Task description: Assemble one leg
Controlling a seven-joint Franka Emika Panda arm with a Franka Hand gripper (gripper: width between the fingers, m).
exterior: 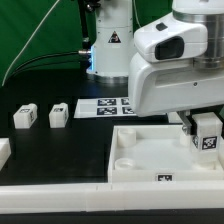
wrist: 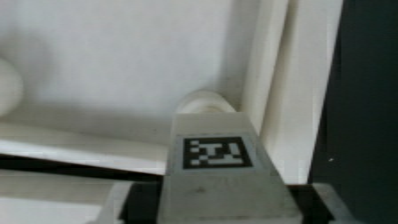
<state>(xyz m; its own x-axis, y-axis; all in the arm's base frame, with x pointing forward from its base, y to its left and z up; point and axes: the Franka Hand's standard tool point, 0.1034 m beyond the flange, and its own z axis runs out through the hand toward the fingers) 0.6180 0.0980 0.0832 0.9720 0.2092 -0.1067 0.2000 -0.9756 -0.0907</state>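
As the jaws clench the leg (exterior: 207, 133) upright over the panel's (exterior: 140, 152) corner, toward the bench's (exterior: 60, 145) front edge on the exterior view's right, it looks aligned for seating there.

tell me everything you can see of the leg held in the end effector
The leg is a small white square-section post, plastic by its look, with a black-and-white square tag on one face. The end effector is shut on it, gripping two opposite sides. It stands roughly upright over the corner of the large white panel at the exterior view's right. Whether its lower end touches the panel cannot be told.
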